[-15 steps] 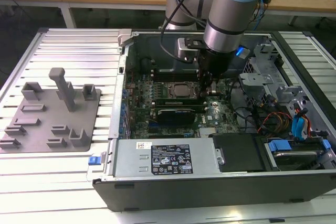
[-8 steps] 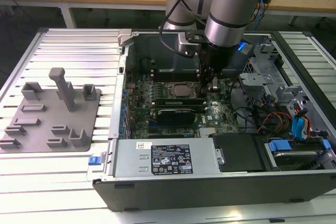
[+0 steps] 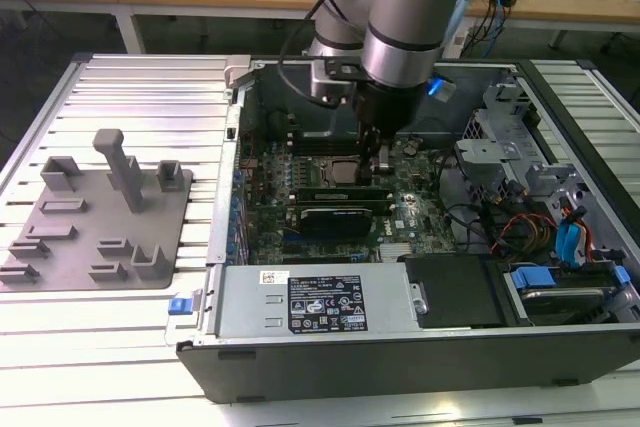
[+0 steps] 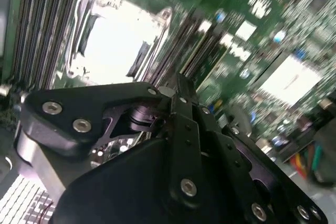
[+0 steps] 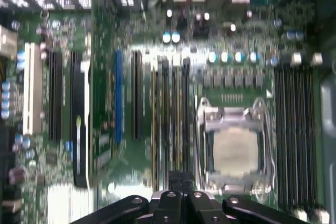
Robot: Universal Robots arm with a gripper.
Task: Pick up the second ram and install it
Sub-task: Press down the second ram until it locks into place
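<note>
My gripper hangs low inside the open computer case, right beside the CPU socket. Its fingers look pressed together, with nothing visible between them, in both wrist views. A long thin dark stick, the second ram, stands on edge in a slot just in front of the socket. The fingertips are over its end at the exterior view's right; I cannot tell whether they touch it. In the first wrist view the memory slots run straight away from the fingertips, next to the silver socket.
A wider black expansion card lies just in front of the ram. The power supply and a drive bay with cables crowd the case. A grey fixture plate with blocks sits on the table at the exterior view's left.
</note>
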